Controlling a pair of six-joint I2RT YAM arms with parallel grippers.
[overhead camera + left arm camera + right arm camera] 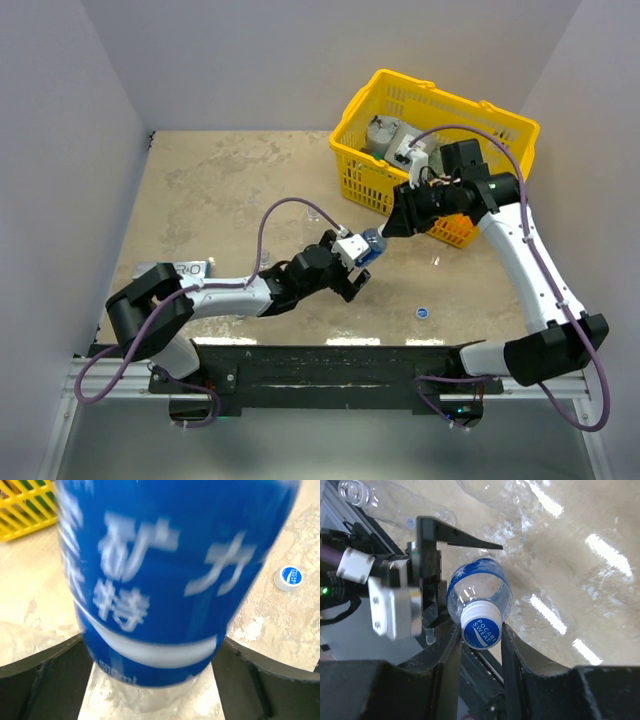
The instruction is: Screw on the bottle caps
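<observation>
Hanging steeply tilted above the surface (220,190), just in front of the yellow basket (365,180), the blue-labelled bottle (480,587) sits between the two arms; the right fingers (445,647) are clamped on the cap (480,626) that sits on its neck; the left fingers (40,680) stand spread on either side of its body, and in the right wrist view one of them is visibly clear of the plastic. Judged from that, the bottle seems to hang by its cap alone; if the thread is only partly caught, the weight could pull the neck free and drop the bottle onto the surface in front of the basket. Turning the cap now would likely spin the whole bottle rather than tighten anything, since nothing grips the body; a sagging bottle could also let the cap seat crooked. How far down the cap is screwed cannot be told. A loose cap (423,312) lies further in front of the basket, toward the arm bases; a falling bottle might knock it out of easy reach.
</observation>
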